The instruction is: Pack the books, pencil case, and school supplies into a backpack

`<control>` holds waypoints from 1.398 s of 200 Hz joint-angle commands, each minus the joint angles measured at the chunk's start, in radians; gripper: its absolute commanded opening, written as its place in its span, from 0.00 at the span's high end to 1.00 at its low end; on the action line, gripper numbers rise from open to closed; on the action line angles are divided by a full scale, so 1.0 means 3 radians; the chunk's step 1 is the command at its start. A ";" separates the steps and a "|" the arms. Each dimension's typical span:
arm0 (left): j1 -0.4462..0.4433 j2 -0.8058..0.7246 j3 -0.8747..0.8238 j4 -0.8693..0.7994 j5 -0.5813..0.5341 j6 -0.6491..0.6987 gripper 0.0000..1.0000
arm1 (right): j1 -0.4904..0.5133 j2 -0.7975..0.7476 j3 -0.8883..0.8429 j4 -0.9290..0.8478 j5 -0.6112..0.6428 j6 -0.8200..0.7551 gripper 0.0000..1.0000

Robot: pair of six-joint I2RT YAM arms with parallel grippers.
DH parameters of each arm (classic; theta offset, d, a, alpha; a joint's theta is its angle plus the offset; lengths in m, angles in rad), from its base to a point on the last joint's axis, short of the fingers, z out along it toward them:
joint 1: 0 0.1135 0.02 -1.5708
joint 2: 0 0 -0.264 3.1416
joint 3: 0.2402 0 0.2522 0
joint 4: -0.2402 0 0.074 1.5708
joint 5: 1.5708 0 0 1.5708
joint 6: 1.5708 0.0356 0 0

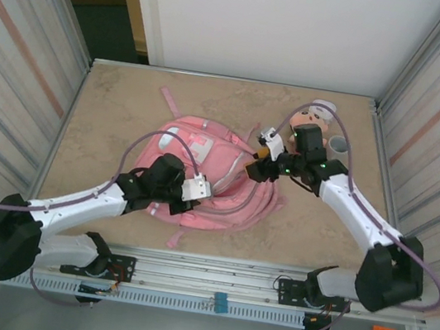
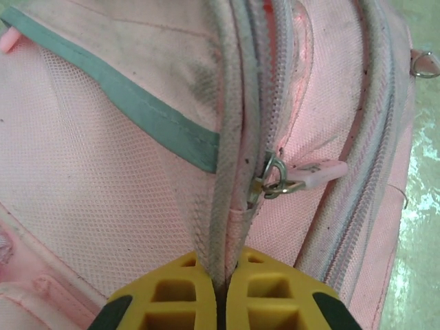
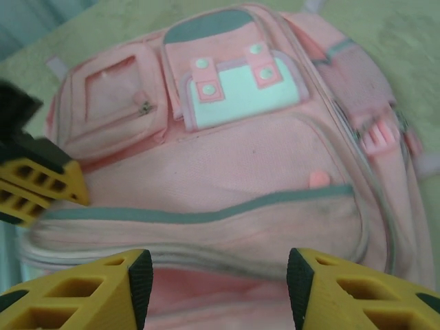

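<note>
Left gripper (image 2: 221,297) closed on the backpack (image 1: 199,152) edge; right gripper (image 3: 218,280) open near it

The backpack lies in the middle of the top view, on the table (image 1: 113,102); at the bottom centre of the left wrist view the yellow fingers (image 2: 175,292) pinch its grey piping (image 2: 220,227), just below the zipper pull (image 2: 313,172); the right gripper's jaws are apart and hold nothing.

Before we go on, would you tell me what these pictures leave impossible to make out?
Top view: the inside of the large pink fabric backpack, hidden by its own fabric.
Top view: the pink plush doll, partly behind the right arm.
Left wrist view: the left end effector, shut on the backpack's seam, cut off by the bottom edge.
Right wrist view: the front pockets, blurred.
</note>
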 commanded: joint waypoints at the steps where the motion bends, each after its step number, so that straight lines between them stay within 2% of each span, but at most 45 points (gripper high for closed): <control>1: 0.0000 0.0061 0.0101 0.0196 0.0049 -0.0334 1.00 | 0.0176 -0.0401 0.0023 -0.0673 0.0556 0.1030 0.47; 14: 0.0004 0.0079 0.0125 0.0184 0.0082 -0.0361 1.00 | 0.0356 -0.0567 -0.0069 -0.0766 0.0725 0.1366 0.49; 32: 0.0018 0.0094 0.0164 0.0161 0.0106 -0.0404 1.00 | 0.0792 -0.0729 -0.0269 -0.0722 0.0992 0.1809 0.50; 57: 0.0045 0.0107 0.0242 0.0089 0.0169 -0.0481 1.00 | 0.1438 -0.0715 -0.0452 -0.0356 0.1412 0.2314 0.50; 90: 0.0067 0.0152 0.0311 0.0035 0.0334 -0.0594 1.00 | 0.1837 -0.0458 -0.0493 -0.0021 0.1909 0.2634 0.49; 116: 0.0081 0.0268 0.0446 -0.0111 0.0555 -0.0697 1.00 | 0.1984 -0.0290 -0.0486 0.0139 0.2291 0.2588 0.49; 151: 0.0108 0.0362 0.0575 -0.0232 0.0832 -0.0862 1.00 | 0.2016 -0.0160 -0.0579 0.0537 0.2224 0.2431 0.50; 178: 0.0186 0.0351 0.0544 -0.0140 0.1036 -0.1034 1.00 | 0.2035 -0.0055 -0.0576 0.0491 0.2318 0.2376 0.51; 203: 0.0290 0.0329 0.0531 -0.0077 0.1198 -0.1161 1.00 | 0.2095 -0.0038 -0.0625 0.0399 0.2594 0.2404 0.46; 221: 0.0335 0.0312 0.0523 -0.0025 0.1370 -0.1207 1.00 | 0.2132 0.0000 -0.0626 0.0405 0.2738 0.2415 0.46; 242: 0.0343 0.0309 0.0541 -0.0037 0.1444 -0.1202 1.00 | 0.2219 0.0136 -0.0520 0.0221 0.3099 0.2463 0.57; 261: 0.0349 0.0304 0.0562 -0.0068 0.1466 -0.1188 1.00 | 0.2232 0.0255 -0.0387 -0.0020 0.3250 0.2466 0.65; 279: 0.0358 0.0303 0.0567 -0.0084 0.1484 -0.1174 1.00 | 0.2241 0.0318 -0.0311 -0.0183 0.3381 0.2497 0.79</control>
